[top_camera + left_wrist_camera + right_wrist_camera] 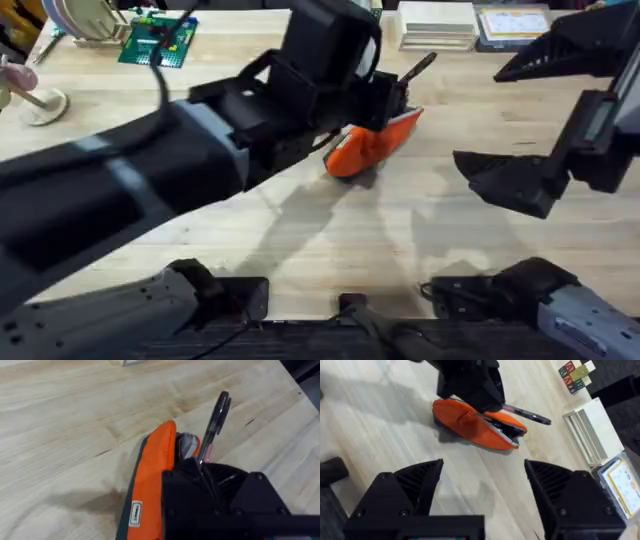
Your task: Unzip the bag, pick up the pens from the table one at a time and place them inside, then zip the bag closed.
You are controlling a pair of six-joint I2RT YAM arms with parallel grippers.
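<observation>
- Left gripper (395,100) sits over the orange bag (372,148) near the middle of the table (330,230), its fingers closed on a slim black pen (418,66).
- From the gripper the pen sticks out toward 1 o'clock in the overhead view, its free end in the air above the bag's far end.
- Seen from the left wrist, the pen (214,425) rises beside the bag's (152,475) open mouth, where grey lining shows.
- Right gripper (482,485) hangs with its fingers spread wide and nothing between them, at about 3 o'clock from the bag and well apart from it.
- From the right wrist, the bag (475,425) lies on its side on the planks with the zip gaping, the left gripper (492,402) above it and the pen (530,415) jutting past its end.
</observation>
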